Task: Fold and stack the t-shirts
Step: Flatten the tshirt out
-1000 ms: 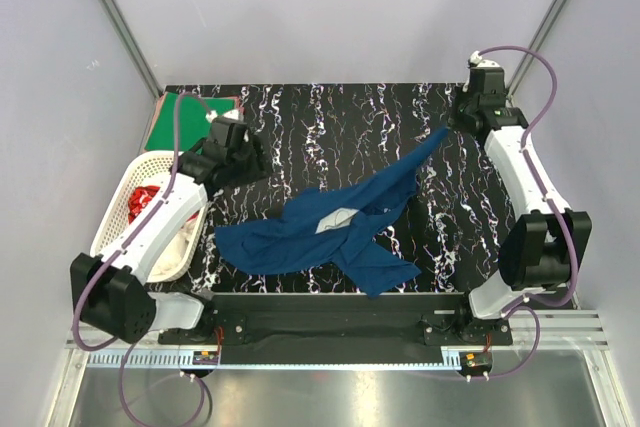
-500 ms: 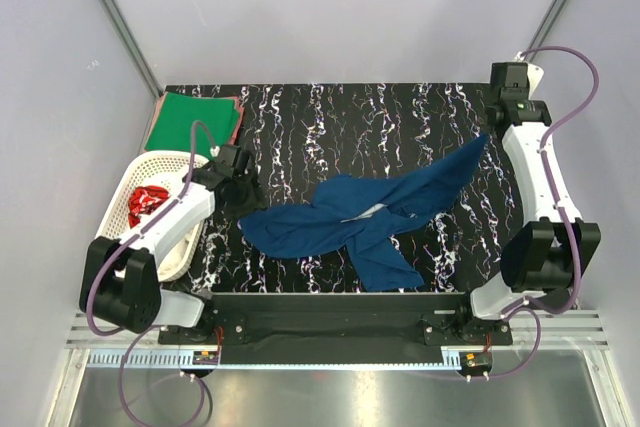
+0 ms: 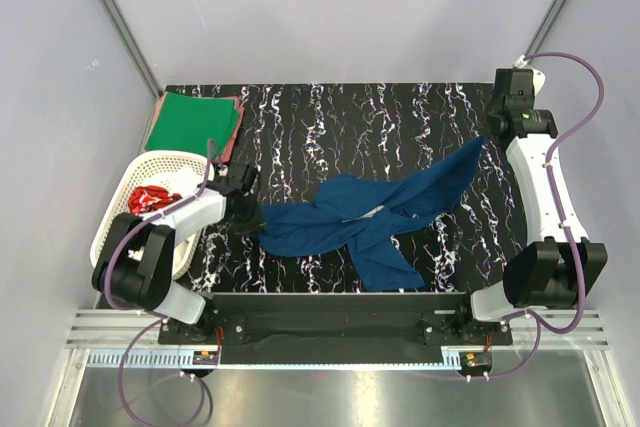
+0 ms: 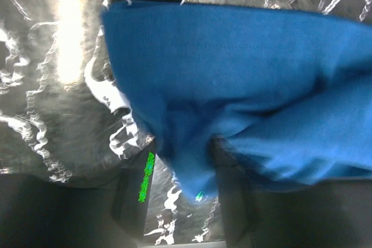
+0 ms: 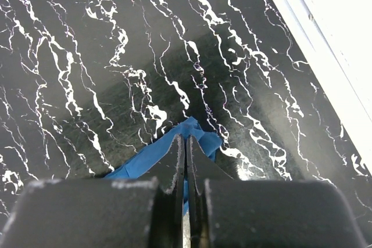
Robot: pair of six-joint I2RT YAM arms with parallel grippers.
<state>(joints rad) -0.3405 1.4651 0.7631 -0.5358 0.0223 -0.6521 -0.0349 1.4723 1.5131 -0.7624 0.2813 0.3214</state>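
Dropping onto the navy t-shirt (image 3: 350,217), the left gripper (image 4: 177,196) has nearly closed around the hem between its jaws without clamping yet. The right gripper (image 5: 186,143), pinched tight on a corner, is holding it up off the table.

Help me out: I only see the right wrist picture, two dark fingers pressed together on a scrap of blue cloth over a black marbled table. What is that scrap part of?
Observer: It is one end of a navy blue t-shirt. The top camera shows the shirt lying crumpled across the middle of the table.
Operator: Is the other arm doing anything?
Observer: The left end effector is at the shirt's opposite end. Its wrist camera shows the blue hem between its parted fingers.
Operator: Any other clothes around?
Observer: A folded green t-shirt lies at the table's far left corner.
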